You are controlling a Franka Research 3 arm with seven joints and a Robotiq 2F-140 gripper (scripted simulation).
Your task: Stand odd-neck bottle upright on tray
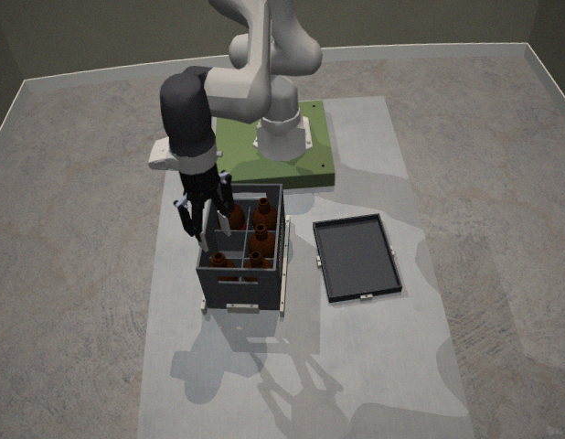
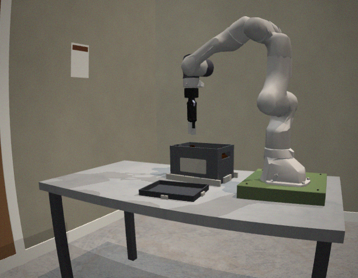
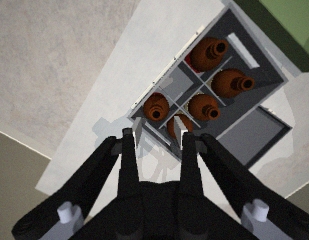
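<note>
My gripper is partly open with nothing between its fingers. It points down, above the crate. The crate stands level. Five brown bottles stand in it: far left, far right, middle right, near right and near left. The middle-left compartment is empty. I cannot tell which neck differs. The tray lies flat and empty.
Pale rails flank the crate, and small pale stops sit against the tray. The green base block stands behind the crate. Crate walls and dividers surround the bottles.
</note>
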